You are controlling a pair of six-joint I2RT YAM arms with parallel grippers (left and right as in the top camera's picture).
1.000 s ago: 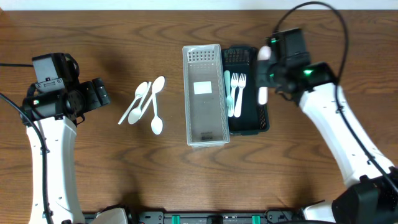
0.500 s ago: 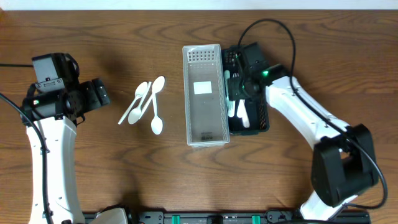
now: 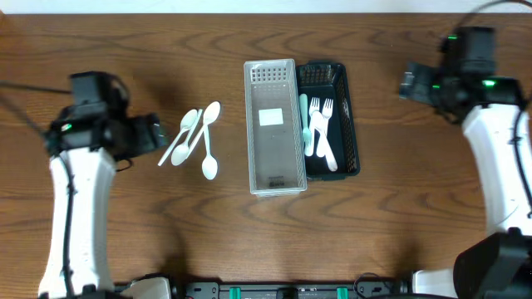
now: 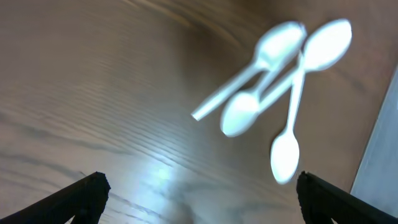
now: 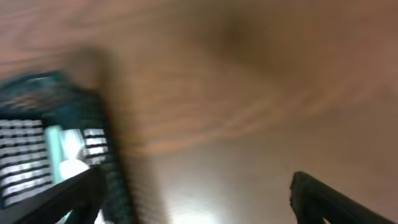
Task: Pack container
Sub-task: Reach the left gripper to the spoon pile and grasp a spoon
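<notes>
Left hand (image 4: 200, 190): fingers spread apart.
Spoons (image 4: 242, 115): glossy white plastic, ahead on the wood-grain table (image 4: 93, 93).
Right hand (image 5: 193, 196): fingers spread; black mesh basket (image 5: 107, 140) ahead-left, blurred.

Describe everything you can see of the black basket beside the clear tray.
The black basket is a long rectangular bin of dark, mesh-like plastic with perforated walls. It lies flat on the wooden table, its left wall against the clear tray. Inside lie white forks and one pale green utensil. Nothing else touches it. The right wrist view shows it only as a blur.
</notes>
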